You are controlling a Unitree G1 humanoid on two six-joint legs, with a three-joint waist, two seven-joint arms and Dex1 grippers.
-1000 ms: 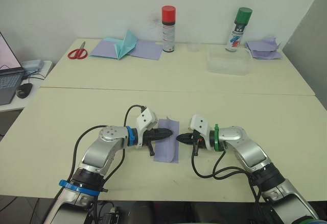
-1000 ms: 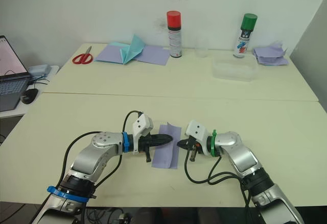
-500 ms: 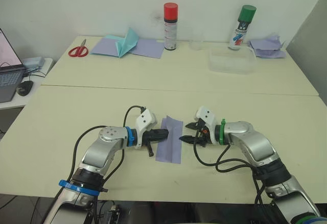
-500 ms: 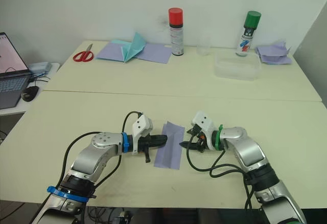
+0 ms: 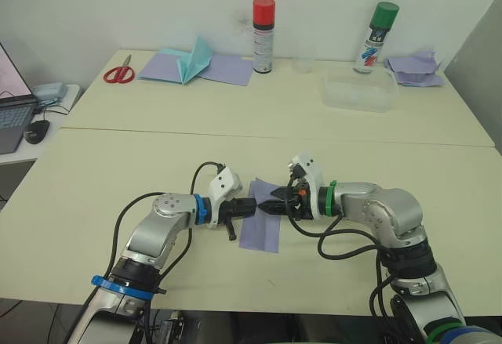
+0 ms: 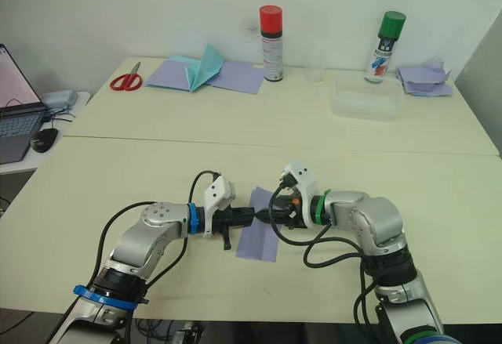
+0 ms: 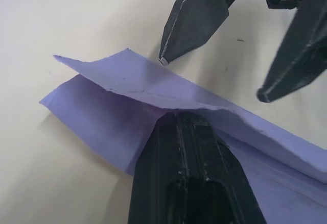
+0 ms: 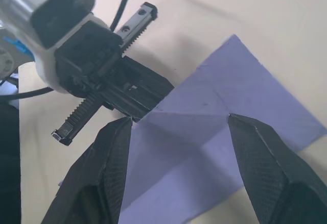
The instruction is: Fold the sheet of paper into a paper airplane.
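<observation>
Sheet of paper [image 5: 261, 220] folded long on the near table [image 5: 94, 195], between both grippers.
Left gripper [image 5: 249, 206] is clenched on the sheet's left edge, a flap raised above its fingers. Right gripper [image 5: 269, 203] hangs over the sheet's far end, its jaws spread and grasping nothing, tips almost meeting the left gripper.
</observation>
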